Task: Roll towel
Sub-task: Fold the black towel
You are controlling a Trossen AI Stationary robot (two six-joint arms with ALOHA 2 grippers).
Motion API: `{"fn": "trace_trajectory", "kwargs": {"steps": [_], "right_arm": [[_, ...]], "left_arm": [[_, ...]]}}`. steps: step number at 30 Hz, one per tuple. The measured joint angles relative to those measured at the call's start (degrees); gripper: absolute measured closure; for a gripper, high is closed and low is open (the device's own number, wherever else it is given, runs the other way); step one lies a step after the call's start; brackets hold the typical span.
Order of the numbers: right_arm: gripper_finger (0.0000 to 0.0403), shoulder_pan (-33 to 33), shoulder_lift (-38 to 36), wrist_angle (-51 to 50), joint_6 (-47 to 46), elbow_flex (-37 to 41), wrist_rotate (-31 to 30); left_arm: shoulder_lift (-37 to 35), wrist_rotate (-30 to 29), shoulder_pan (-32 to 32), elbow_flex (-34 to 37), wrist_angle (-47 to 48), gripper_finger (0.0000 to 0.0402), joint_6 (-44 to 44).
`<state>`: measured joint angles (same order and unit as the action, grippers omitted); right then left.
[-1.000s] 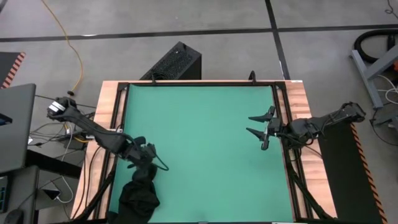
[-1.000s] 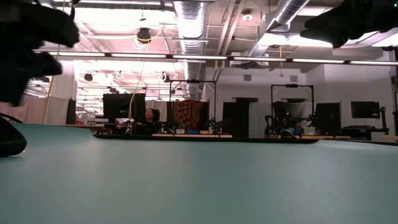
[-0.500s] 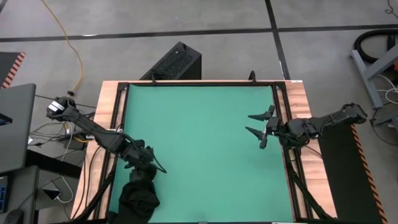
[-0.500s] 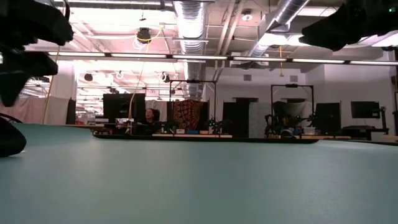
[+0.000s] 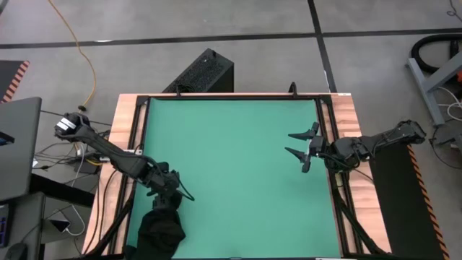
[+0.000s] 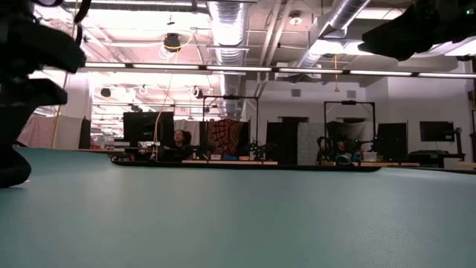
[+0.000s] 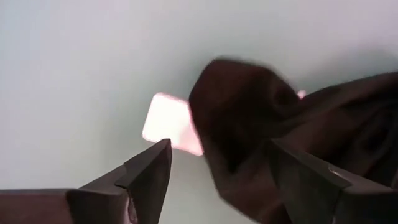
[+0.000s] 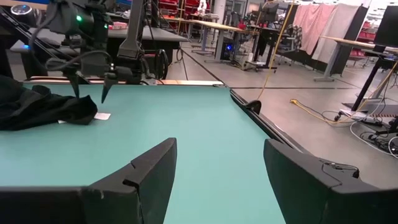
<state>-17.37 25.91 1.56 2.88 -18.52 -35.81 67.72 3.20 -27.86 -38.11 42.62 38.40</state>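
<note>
The towel (image 5: pixel 160 230) is lying bunched in a dark heap at the near left corner of the green mat (image 5: pixel 238 159), part of it reaching the mat's near edge; in the right wrist view it is showing as a low crumpled mound (image 8: pixel 43 107) with a small white tag (image 8: pixel 102 116) resting flat on the mat just beside it. The left tool (image 5: pixel 172 196) is hovering directly above the far end of the towel with its fingers standing apart and nothing between them; in the left wrist view the two dark fingers (image 7: pixel 149 177) are framing the black cloth (image 7: pixel 249 137) and the pale tag (image 7: pixel 169 123) below, without touching either. The right tool (image 5: pixel 301 154) is waiting well apart, over the right side of the mat near the counter (image 5: pixel 346 115) edge, its fingers spread wide and holding nothing. In the low view a dark lump of towel (image 6: pixel 11 165) is sitting at the left border of the mat.
</note>
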Motion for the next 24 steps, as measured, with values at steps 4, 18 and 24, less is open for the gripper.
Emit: {"fn": "trace_trajectory", "kwargs": {"steps": [4, 18, 24], "right_arm": [[0.0137, 0.0, 0.0, 0.0, -0.3, 0.0, 0.0], [0.0137, 0.0, 0.0, 0.0, -2.5, 0.0, 1.4], [0.0137, 0.5, 2.0, 2.5, -7.0, 0.0, 1.4]], "left_arm": [[-0.1, 0.1, 0.6, 0.3, 0.6, 0.0165, 1.7], [3.3, 1.8, 2.7, -0.8, 0.3, 0.0396, -0.4], [3.2, -5.8, 7.8, -10.5, 0.4, 0.0401, -9.0]]}}
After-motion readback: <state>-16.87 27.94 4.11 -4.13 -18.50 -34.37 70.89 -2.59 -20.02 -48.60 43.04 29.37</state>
